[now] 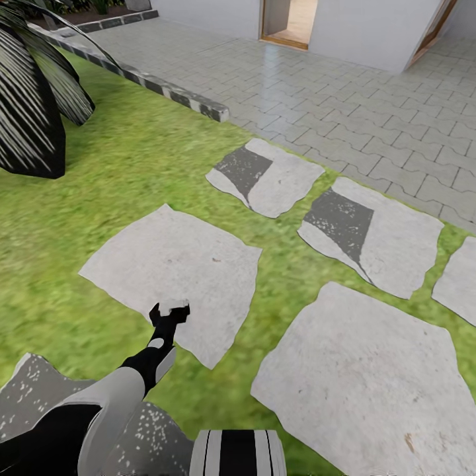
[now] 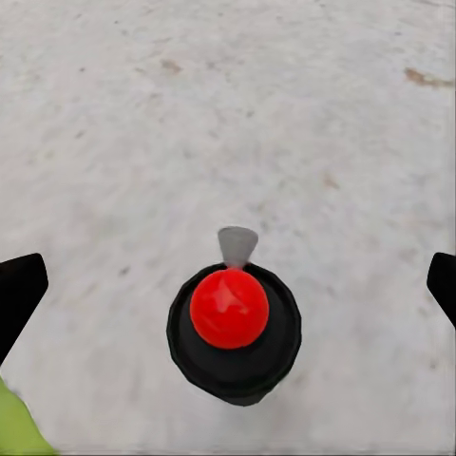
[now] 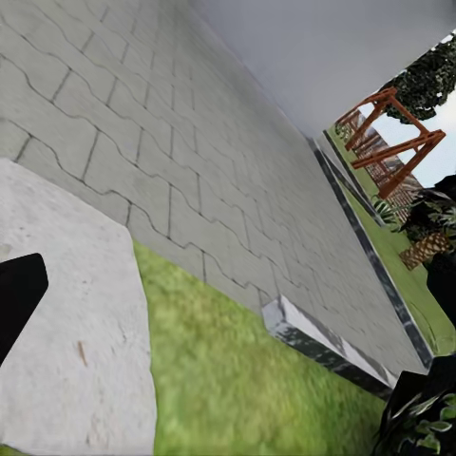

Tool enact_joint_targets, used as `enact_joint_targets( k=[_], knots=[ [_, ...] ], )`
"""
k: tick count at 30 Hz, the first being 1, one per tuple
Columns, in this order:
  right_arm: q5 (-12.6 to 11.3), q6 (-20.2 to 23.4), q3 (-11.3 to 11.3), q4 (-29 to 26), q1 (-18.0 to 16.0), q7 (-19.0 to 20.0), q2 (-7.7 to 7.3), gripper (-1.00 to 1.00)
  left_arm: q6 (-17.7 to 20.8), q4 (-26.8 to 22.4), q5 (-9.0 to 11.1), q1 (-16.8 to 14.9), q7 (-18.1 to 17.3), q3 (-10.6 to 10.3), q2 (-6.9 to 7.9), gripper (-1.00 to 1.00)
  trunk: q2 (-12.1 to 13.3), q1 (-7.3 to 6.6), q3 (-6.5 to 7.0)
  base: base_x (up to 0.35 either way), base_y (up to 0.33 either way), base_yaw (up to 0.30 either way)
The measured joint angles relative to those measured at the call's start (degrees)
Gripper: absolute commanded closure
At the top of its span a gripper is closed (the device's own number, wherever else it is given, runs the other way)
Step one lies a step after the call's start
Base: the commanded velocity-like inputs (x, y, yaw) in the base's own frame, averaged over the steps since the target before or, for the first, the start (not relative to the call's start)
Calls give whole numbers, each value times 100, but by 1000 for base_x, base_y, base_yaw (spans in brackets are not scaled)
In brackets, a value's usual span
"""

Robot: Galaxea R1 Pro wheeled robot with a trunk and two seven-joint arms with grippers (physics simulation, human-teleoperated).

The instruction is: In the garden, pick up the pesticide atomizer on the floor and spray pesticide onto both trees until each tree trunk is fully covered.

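The pesticide atomizer (image 2: 233,328) stands upright on a pale stone slab, seen from straight above in the left wrist view: a black round body, a red dot on top and a small grey nozzle (image 2: 237,245). My left gripper (image 2: 228,285) hangs right over it, open, with its black fingers (image 2: 19,294) far apart on either side and not touching it. In the head view the left gripper (image 1: 170,312) is over the near edge of a slab (image 1: 178,264) in the lawn (image 1: 132,165). My right gripper (image 3: 228,294) is open and holds nothing. Some trees are in view.
Several flat stepping stones (image 1: 370,383) lie in the grass. A paved patio (image 1: 330,99) with a stone curb (image 1: 172,92) runs along a house wall with a doorway (image 1: 291,23). A dark palm (image 1: 33,99) stands at the left. A wooden playset (image 3: 389,133) shows far off.
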Motion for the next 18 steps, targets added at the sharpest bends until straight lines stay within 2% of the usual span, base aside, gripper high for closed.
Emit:
enact_joint_targets(
  k=[18],
  knots=[
    [0, 0, -1, 7, -1, 1, 0, -100, -21, 0, -1, -1, 0, -1, -34, -100, -3, 5, -45, 0, 0, 0]
  ],
)
